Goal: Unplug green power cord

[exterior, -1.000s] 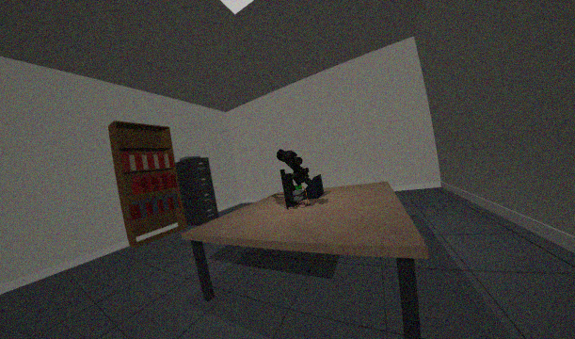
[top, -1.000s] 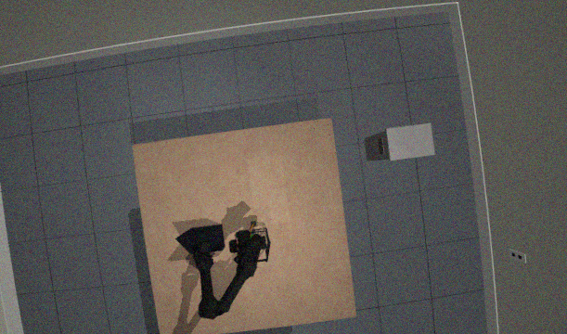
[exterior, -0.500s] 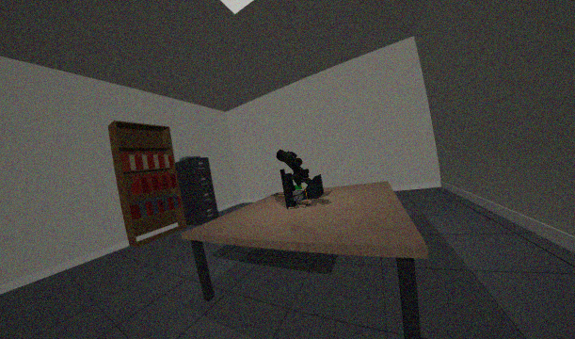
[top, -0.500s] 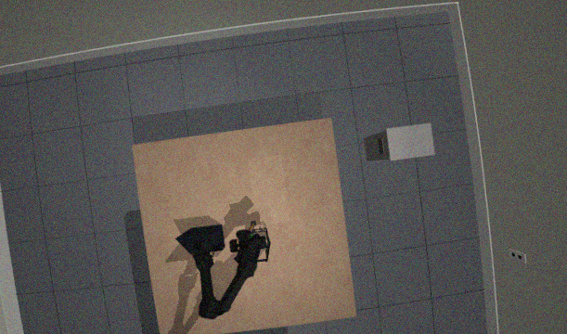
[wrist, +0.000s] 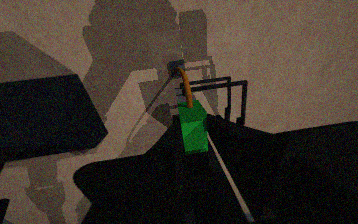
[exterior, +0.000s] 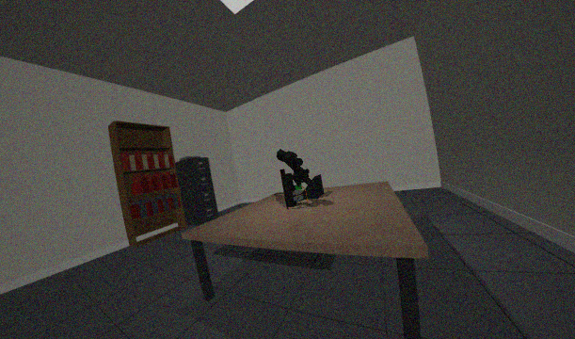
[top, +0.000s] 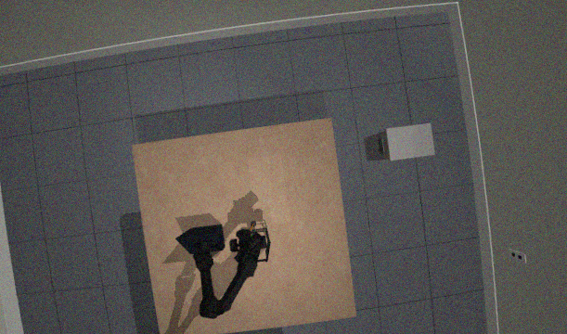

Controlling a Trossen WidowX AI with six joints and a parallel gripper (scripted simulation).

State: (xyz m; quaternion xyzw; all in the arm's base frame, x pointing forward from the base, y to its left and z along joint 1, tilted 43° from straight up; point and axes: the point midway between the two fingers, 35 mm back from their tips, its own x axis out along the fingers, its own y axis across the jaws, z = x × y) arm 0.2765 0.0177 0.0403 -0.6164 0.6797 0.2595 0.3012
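Wrist view: gripper (wrist: 195, 131) jaws clamped on the green plug (wrist: 194, 129) at frame centre (long axis running up-frame), orange cord (wrist: 186, 86) leading beyond toward upper centre, above the desk (wrist: 305, 60).

The black six-joint robot arm (top: 227, 288) rises from its base near the table's edge, folds at the elbow and bends forward and down. Its black parallel-jaw gripper (wrist: 192, 131) points down at the tabletop, jaws closed on the bright green block-shaped plug (wrist: 193, 129) held between the dark fingers.
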